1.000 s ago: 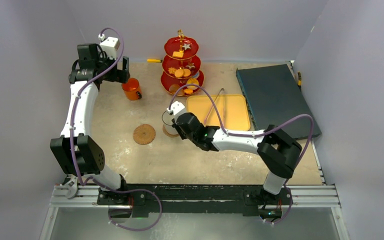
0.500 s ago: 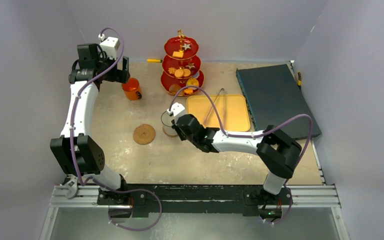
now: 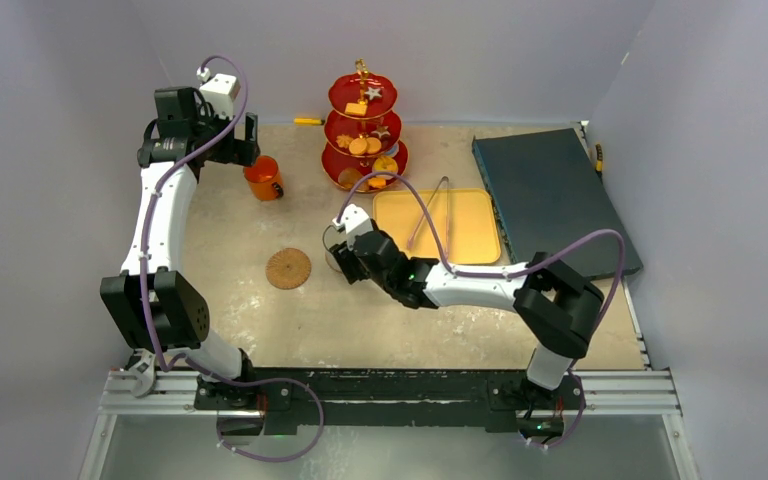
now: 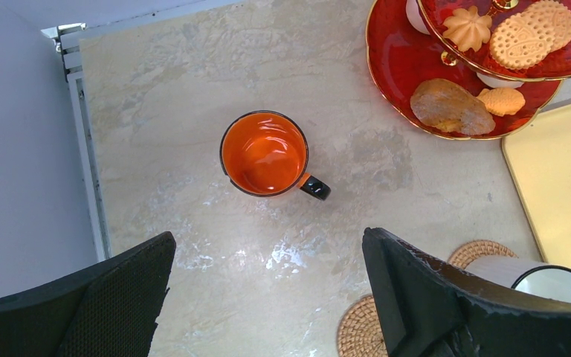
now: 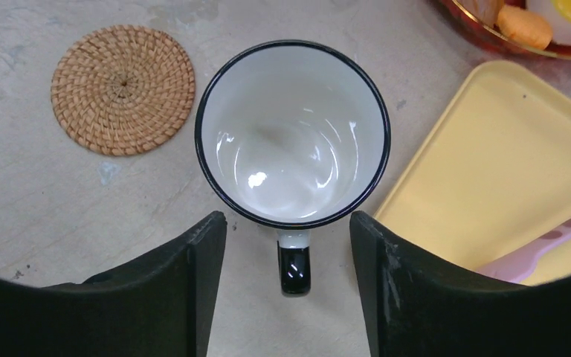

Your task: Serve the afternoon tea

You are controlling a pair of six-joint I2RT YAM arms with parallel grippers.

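left fingers (image 4: pixel 123 294) spread above round orange mug (image 4: pixel 264 152), far-left bench (image 4: pixel 156 97) corner | right fingers (image 5: pixel 193 286) spread astride handle (image 5: pixel 294 268) of white black-rimmed mug (image 5: pixel 292 134)

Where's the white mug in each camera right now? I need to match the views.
Top external: white mug mid-table, partly hidden by the right gripper.
Left wrist: bottom right corner, cut off by a finger.
Right wrist: centre, handle pointing down between the open fingers.
Shared landmark: the bare woven coaster, close beside the mug in all three.
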